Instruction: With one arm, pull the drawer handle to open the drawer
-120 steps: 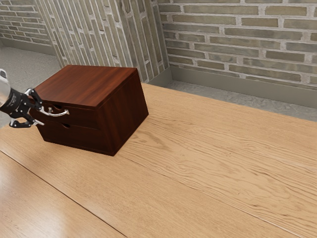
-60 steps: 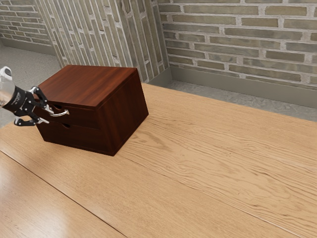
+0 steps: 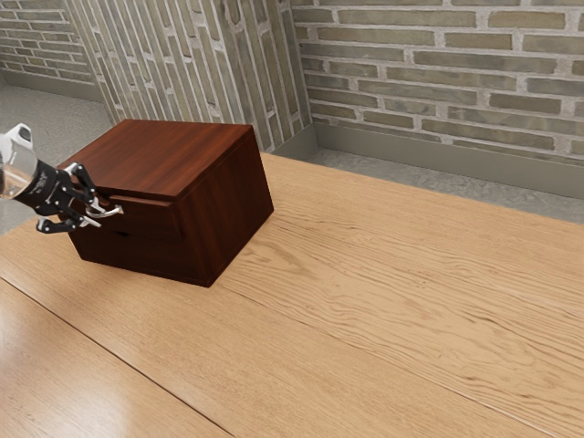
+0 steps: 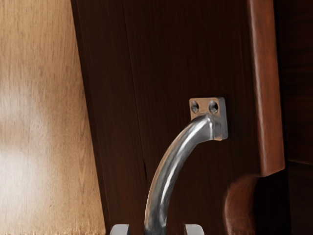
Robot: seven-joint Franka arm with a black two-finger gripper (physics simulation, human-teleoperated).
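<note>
Drawer handle (image 4: 171, 166) btwn the jaws, gap either side.

A pale, wood-grained worktop (image 3: 383, 301) spreads across the foreground under soft, even light. Behind it, grey-brown brick walls (image 3: 438, 64) meet a speckled grey floor (image 3: 46, 128) along a plain baseboard (image 3: 438, 157).

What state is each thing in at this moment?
End effector: open, fingers either side of the handle.
Handle: between the fingers, not clamped.
Drawer: shut or barely open; cannot tell which.
Cabinet: upright on the table.
</note>
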